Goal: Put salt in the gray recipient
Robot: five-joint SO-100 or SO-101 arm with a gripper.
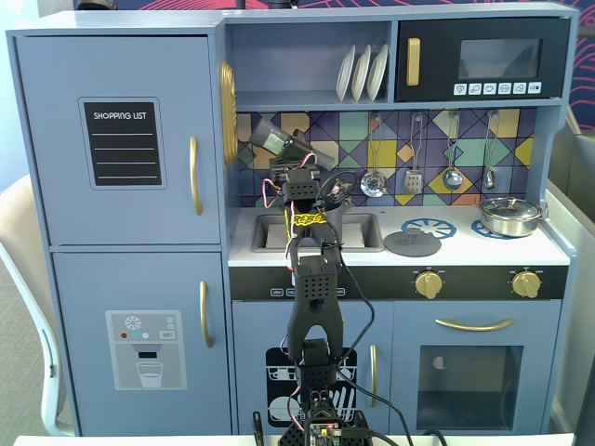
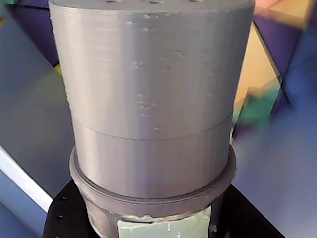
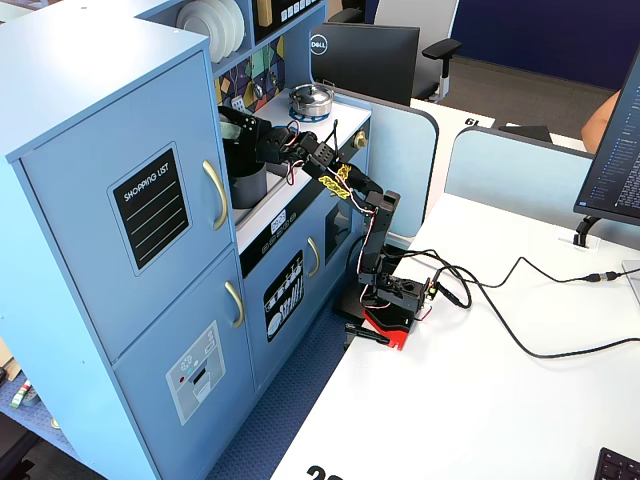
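The salt (image 2: 148, 99) fills the wrist view: a gray cylinder with a lighter cap at the far end and a pale green label at the bottom edge. My gripper (image 2: 158, 220) is shut on its body, with black fingers (image 2: 62, 223) showing on either side. In a fixed view the salt (image 1: 268, 137) is held tilted, high in front of the tiled back wall, with the gripper (image 1: 290, 149) above the sink. The gray recipient (image 3: 247, 185) stands in the sink just below the gripper (image 3: 238, 128). The arm hides it in the front fixed view.
A flat dark lid with a knob (image 1: 412, 243) lies on the counter right of the sink (image 1: 363, 232). A shiny silver pan (image 1: 509, 216) sits at the far right. Utensils (image 1: 413, 177) hang on the back wall under a shelf of plates (image 1: 363, 72).
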